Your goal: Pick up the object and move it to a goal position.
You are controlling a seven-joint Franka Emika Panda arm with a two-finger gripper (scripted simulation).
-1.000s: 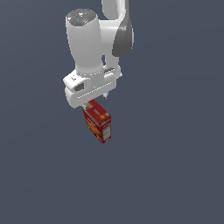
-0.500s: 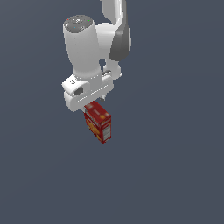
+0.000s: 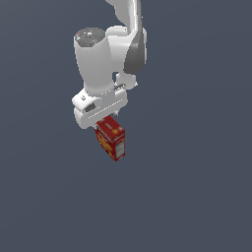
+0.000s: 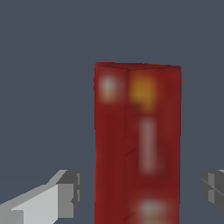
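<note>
My gripper [image 4: 140,188] straddles the red carton [image 3: 111,138] mid-frame, fingers [image 4: 65,192] apart, untouching; closing off-centre could topple it.

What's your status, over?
Gripper open, fingers either side of the red carton, not touching. Carton not grasped yet. Nothing in the way.

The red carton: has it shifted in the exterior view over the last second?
No. The red carton sits at the same spot in the frame; only the hand above it has shifted slightly.
</note>
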